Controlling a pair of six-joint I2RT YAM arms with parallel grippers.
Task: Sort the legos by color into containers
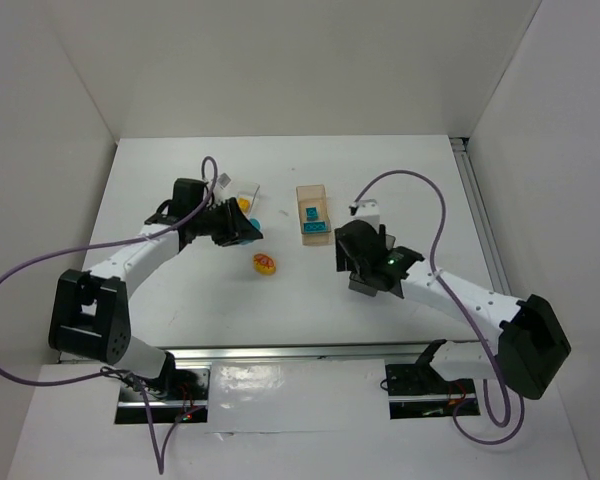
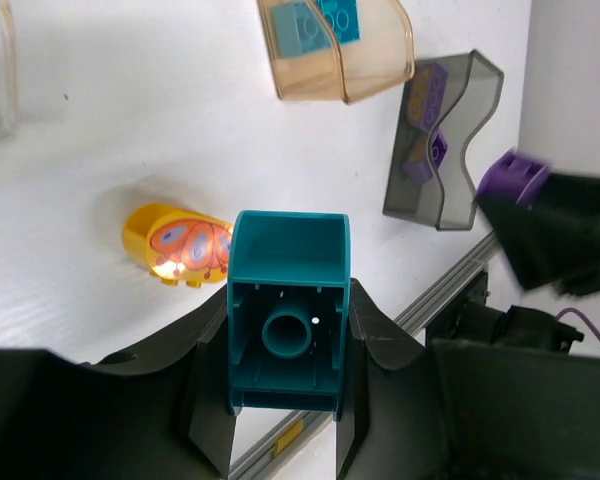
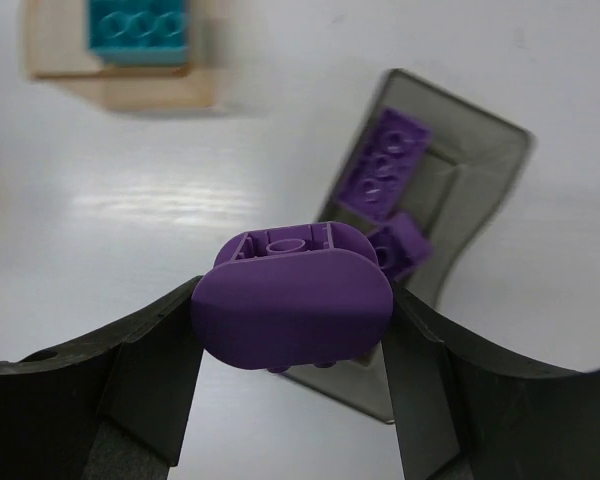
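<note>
3 boxes: clear tray point(image 1: 252, 189), tan box point(image 2: 365, 62), grey box point(image 3: 480, 160).

Teal, 3: two teal bricks point(image 2: 310, 22) sit in the tan box. One teal brick point(image 2: 288, 290) is clamped in the left gripper point(image 2: 288, 330), fingers closed to its width, above the table point(image 2: 130, 140).

Purple, 3: two purple bricks point(image 3: 385, 165) lie in the grey box. The right gripper point(image 3: 292, 320) pinches a rounded purple piece point(image 3: 292, 305) over that box's edge.

Yellow, 2: a printed yellow piece point(image 2: 177, 245) lies on the table. A second yellow bit point(image 1: 243, 205) looks to be in the clear tray, half hidden by the left arm.

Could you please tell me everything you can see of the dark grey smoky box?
The smoky box looks like translucent dark grey plastic, open-topped with an angular rim. It rests on the white table, right of the tan box. Two purple bricks lie inside. The right gripper holds a rounded purple piece seemingly over its near end.
</note>
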